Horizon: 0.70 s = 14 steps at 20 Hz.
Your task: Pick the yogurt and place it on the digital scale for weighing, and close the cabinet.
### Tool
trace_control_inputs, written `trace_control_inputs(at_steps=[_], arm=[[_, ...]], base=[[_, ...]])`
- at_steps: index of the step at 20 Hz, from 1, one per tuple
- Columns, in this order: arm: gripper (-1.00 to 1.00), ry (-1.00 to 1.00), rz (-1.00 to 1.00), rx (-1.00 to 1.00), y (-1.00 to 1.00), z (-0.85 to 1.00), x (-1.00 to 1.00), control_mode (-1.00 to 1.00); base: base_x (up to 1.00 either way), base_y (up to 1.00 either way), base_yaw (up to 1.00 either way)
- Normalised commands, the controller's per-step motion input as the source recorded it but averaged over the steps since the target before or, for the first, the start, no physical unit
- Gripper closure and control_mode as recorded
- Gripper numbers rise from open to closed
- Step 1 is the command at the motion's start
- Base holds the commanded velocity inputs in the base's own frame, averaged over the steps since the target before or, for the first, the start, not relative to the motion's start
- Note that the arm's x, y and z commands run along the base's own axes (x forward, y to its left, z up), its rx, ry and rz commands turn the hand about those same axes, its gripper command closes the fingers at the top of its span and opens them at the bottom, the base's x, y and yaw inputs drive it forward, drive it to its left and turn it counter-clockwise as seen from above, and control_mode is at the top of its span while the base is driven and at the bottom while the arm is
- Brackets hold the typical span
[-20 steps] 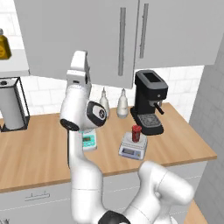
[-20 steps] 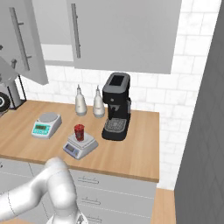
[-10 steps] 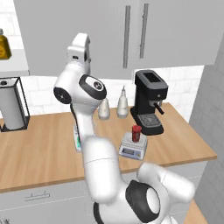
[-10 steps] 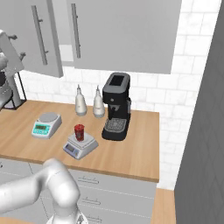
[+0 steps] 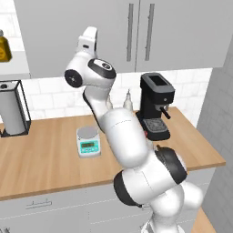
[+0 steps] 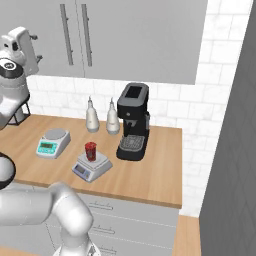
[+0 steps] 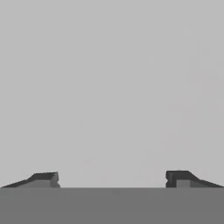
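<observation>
The end effector (image 7: 112, 178) faces the flat door of the large grey wall cabinet (image 6: 145, 35) at close range, its two dark fingertips (image 7: 43, 178) spread wide with nothing between them. Well below it and off to the side, the small red yogurt cup (image 6: 90, 150) stands upright on the low light-grey digital scale (image 6: 92, 166) — on the wooden table (image 6: 150, 175).

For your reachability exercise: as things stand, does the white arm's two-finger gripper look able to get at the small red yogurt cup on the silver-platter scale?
Probably yes. The gripper is open, up against the grey wall cabinet. The red yogurt cup stands uncovered on the low grey digital scale, with clear space above it and nothing crowding it.
</observation>
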Motion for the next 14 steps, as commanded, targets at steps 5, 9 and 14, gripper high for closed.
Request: trace_control_inputs(at_steps=[5,9,14], arm=[[-1.0,0.07,0.1,0.02,-0.33,-0.33,0.76,-1.0],[-1.0,0.08,0.12,0.0,-0.59,-0.81,0.56,-1.0],[-1.0,0.13,0.13,0.0,-0.65,-0.92,0.38,-1.0]], base=[[0.0,0.0,0.0],[0.0,0.0,0.0],[0.0,0.0,0.0]])
